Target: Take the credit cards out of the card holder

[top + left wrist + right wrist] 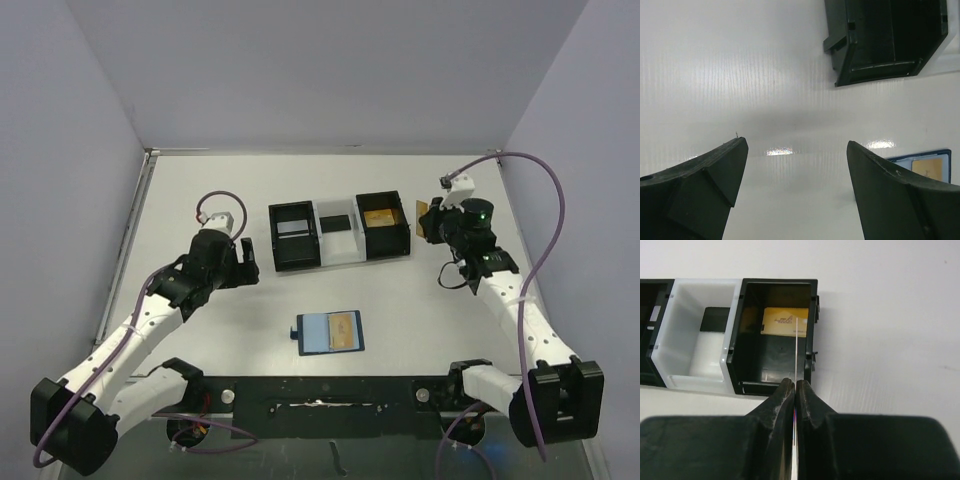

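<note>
Here the card [796, 355], pinched edge-on in the right gripper [794, 388], should be centred over the right box [738, 330] before release; the left gripper [797, 144] is spread, empty.

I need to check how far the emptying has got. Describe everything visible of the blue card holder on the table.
The card holder lies opened flat on the white table, between the black boxes and the arm bases. Its rim is navy and its inside is lighter blue, a soft-looking material. A gold card sits on its right half in the top view. Only the table and that card touch it.
</note>
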You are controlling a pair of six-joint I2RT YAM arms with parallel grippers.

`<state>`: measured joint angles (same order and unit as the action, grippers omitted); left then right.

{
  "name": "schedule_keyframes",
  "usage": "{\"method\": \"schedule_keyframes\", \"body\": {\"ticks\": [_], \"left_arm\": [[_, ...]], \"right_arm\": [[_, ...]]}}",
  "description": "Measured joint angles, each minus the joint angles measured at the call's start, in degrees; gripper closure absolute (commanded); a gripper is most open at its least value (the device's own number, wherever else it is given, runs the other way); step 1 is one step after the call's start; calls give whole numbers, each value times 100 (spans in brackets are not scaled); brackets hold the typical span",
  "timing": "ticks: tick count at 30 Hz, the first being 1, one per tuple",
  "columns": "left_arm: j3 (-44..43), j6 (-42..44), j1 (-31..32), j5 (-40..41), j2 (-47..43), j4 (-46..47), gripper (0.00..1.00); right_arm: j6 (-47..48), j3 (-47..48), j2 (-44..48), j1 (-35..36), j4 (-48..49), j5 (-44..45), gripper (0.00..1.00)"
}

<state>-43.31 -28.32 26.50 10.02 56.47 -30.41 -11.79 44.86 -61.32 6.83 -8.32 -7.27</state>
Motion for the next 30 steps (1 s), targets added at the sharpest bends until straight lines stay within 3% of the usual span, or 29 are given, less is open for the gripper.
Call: {"method": "schedule_keyframes", "body": {"ticks": [4, 9, 15, 20, 30], "left_arm": [[186, 118, -7, 9, -35, 28, 20], [195, 249, -37, 70, 92, 101, 20], [195, 345, -57, 175, 214, 118, 20], [195, 369, -79, 249, 225, 155, 20], [195, 402, -155, 306, 319, 221, 20]], "right_arm": [[1257, 330, -599, 184, 299, -345, 100], [3530, 450, -1259, 780, 638, -516, 100], [5383, 627, -1950, 815, 826, -846, 100], [6140, 1150, -2688, 815, 874, -981, 100], [6452, 1493, -3794, 817, 1270, -1029, 100]]}}
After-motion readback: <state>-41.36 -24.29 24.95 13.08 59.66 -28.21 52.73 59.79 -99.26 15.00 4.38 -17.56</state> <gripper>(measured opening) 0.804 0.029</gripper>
